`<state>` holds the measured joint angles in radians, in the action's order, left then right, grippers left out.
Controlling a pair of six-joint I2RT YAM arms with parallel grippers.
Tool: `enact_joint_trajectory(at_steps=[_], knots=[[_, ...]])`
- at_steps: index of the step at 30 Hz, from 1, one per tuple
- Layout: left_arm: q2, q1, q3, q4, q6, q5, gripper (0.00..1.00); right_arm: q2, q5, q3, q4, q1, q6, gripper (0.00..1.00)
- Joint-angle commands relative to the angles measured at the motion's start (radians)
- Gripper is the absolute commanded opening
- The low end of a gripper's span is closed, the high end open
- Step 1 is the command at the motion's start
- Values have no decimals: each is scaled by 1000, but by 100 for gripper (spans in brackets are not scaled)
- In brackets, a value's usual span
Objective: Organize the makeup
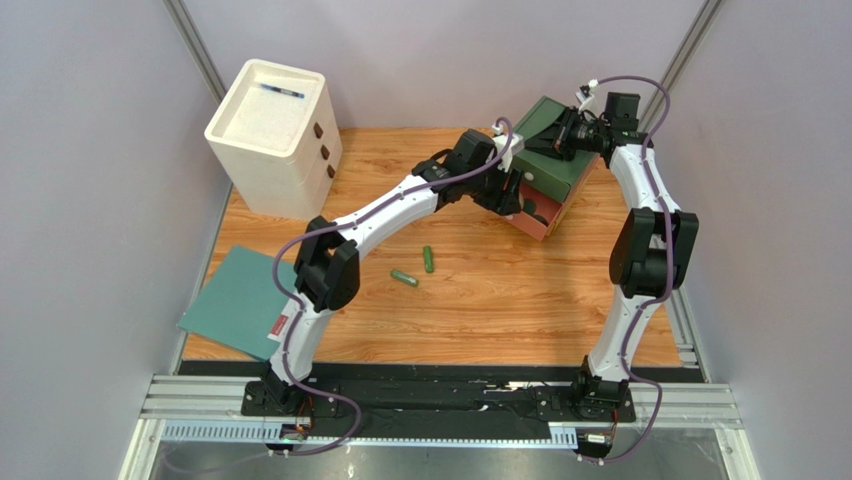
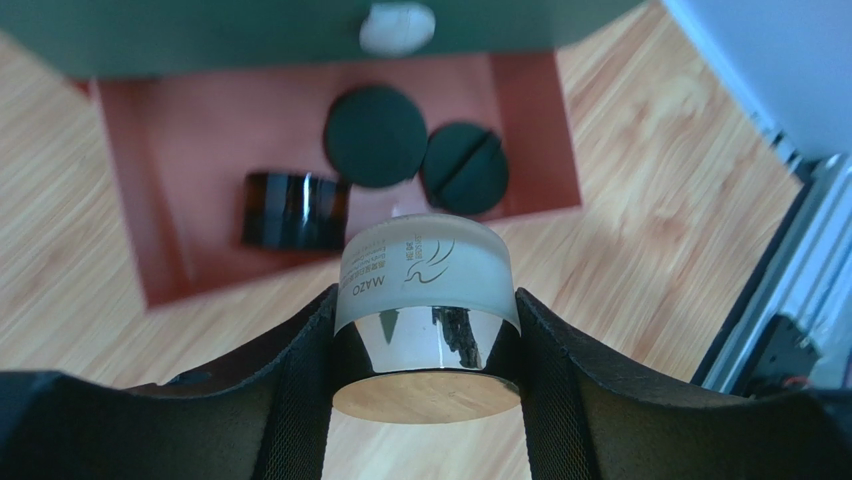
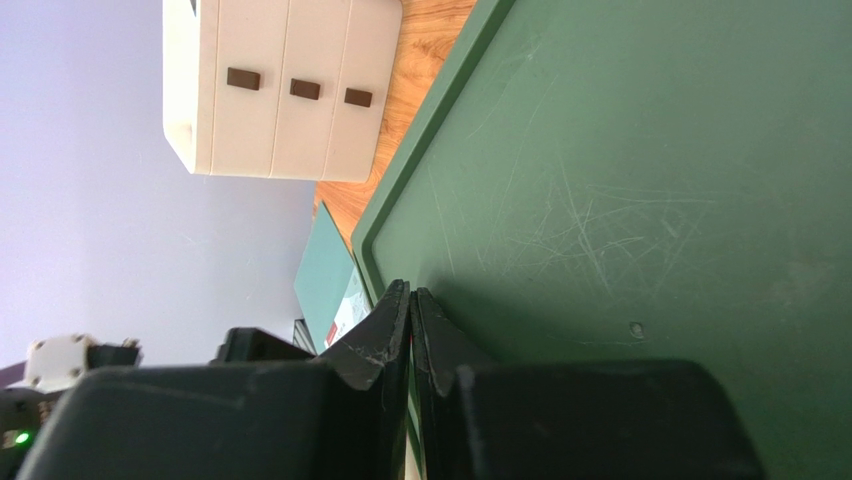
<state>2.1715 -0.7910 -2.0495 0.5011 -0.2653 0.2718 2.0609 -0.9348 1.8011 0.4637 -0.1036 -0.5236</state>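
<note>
L gripper (image 2: pixel 425 312) is clamped on the frosted jar (image 2: pixel 425 268), jaws abt jar-wide, jar on its side at the front lip of the red drawer (image 2: pixel 180 130). Risk: released here it may catch the lip and roll out, or knock the black jars (image 2: pixel 375 135) inside. R gripper (image 3: pixel 410 310) is closed, empty, tips on the green box (image 3: pixel 650 200) over the drawer; a slip could shift the box. Green tubes (image 1: pixel 428 259) lie left of the drawer on the smooth wood table (image 1: pixel 500 320). Plain walls on 3 sides.

Top cam overhead, whole table (image 1: pixel 500 310). R wrist cam close on green box (image 3: pixel 650 200); top shares it.
</note>
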Motion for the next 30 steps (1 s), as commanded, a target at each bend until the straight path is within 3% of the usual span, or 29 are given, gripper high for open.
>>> enact_joint_trajectory(at_steps=[1,4,10,20,30], knots=[[36,7,-86,-318,-144,110,0,214,205,-126,196,10,105,10],[66,7,-75,-427,-225,113,0,217,200,-129,196,10,105,10],[149,4,-196,-420,-293,170,0,214,200,-131,194,8,106,10],[174,-11,-147,-487,-302,167,0,217,195,-135,191,8,106,10],[209,-20,-67,-616,-302,149,9,212,192,-141,187,8,106,10]])
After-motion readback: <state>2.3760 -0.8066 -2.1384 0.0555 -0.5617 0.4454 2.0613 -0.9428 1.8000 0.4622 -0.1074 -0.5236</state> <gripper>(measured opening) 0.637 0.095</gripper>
